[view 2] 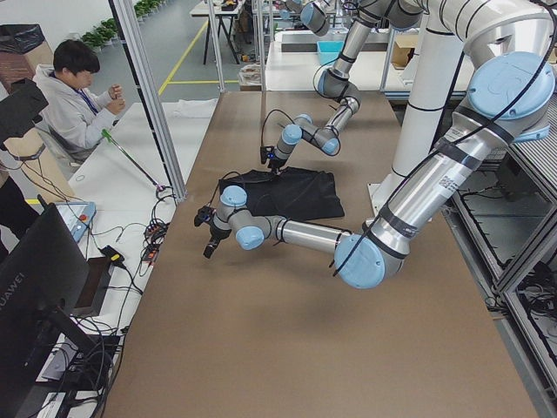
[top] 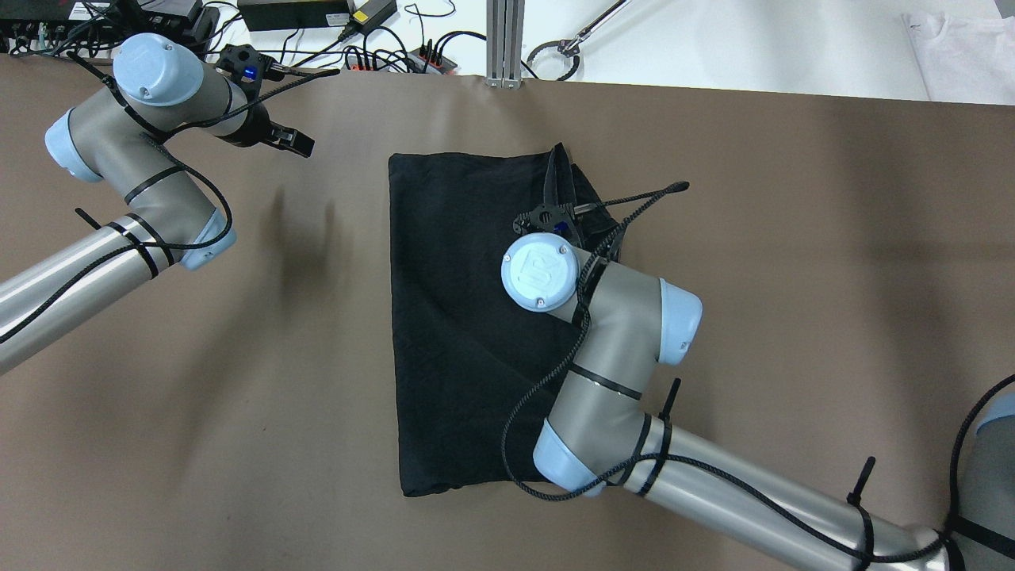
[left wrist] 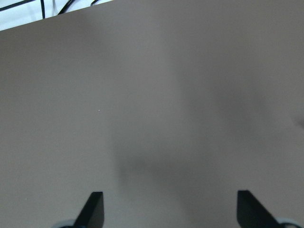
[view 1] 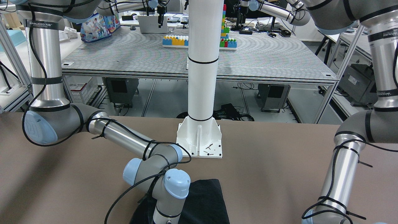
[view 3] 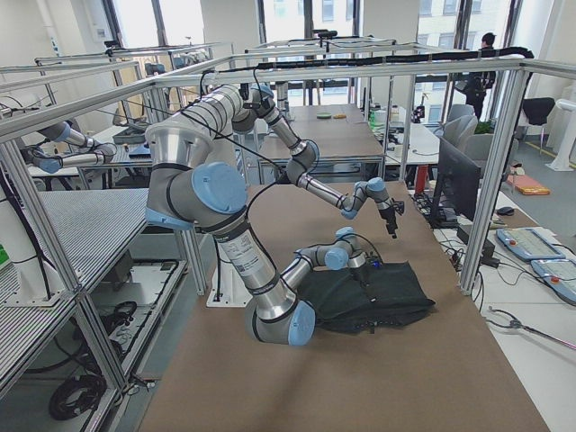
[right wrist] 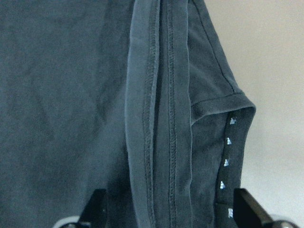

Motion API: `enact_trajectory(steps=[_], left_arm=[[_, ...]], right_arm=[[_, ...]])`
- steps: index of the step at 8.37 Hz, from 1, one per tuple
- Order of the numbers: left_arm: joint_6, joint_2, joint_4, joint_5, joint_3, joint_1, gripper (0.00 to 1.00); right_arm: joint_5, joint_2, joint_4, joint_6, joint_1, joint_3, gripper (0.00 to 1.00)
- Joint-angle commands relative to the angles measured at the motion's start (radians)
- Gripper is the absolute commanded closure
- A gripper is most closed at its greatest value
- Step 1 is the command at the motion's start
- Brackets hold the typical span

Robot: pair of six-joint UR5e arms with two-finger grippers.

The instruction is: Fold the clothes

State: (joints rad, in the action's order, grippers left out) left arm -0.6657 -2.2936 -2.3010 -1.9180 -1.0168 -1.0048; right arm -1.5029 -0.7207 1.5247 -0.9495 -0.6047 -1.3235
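The black cloth (top: 452, 317) lies flat in the middle of the table (top: 793, 238), a long rectangle running from the robot's edge toward the far edge. Its long left side is neat. The far right corner looks bunched, with layers stacked.

The right arm reaches in from the robot's right and hangs its wrist over that corner. Its wrist view shows the right gripper (right wrist: 172, 211) with both fingers spread wide and nothing between them. The doubled hem (right wrist: 152, 118) runs straight up between the fingers, and a small hemmed flap pokes out toward bare table on the right.

The left gripper (left wrist: 170, 209) is well apart from the cloth, out over bare table toward the far left corner. Its fingers are parted and empty too.

I'd say the cloth already has a fold in it, and the step in hand is the right arm lining up a grasp on that hemmed edge.

The next move calls for lowering onto the hem and pinching all the stacked layers rather than just the top one. Then it must lift enough to carry the edge across without dragging the rest askew. The left arm looks too far off to help pin or share the lift unless it comes in first.
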Motion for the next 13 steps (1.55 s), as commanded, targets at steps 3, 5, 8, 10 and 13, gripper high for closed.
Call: enact_trajectory(steps=[3,5,8,10,13], left_arm=[[0.0,0.0,0.0,0.001,0.0,0.0,0.0],[0.0,0.0,0.0,0.001,0.0,0.0,0.0],[-0.002,0.0,0.002,-0.003,-0.011,0.0,0.0],[-0.003,-0.001,0.002,-0.03,-0.016,-0.002,0.0],[-0.183,0.107,0.002,-0.078,-0.194,0.002,0.0]], right_arm=[[-0.013,0.018,-0.089,0.029,-0.033,0.112,0.06],[-0.034,0.011,-0.09,0.072,-0.066,0.11,0.06],[-0.043,-0.038,-0.128,0.098,-0.098,0.096,0.06],[-0.072,-0.048,-0.169,0.103,-0.122,0.092,0.06],[-0.138,-0.045,-0.172,0.011,-0.135,-0.018,0.06]])
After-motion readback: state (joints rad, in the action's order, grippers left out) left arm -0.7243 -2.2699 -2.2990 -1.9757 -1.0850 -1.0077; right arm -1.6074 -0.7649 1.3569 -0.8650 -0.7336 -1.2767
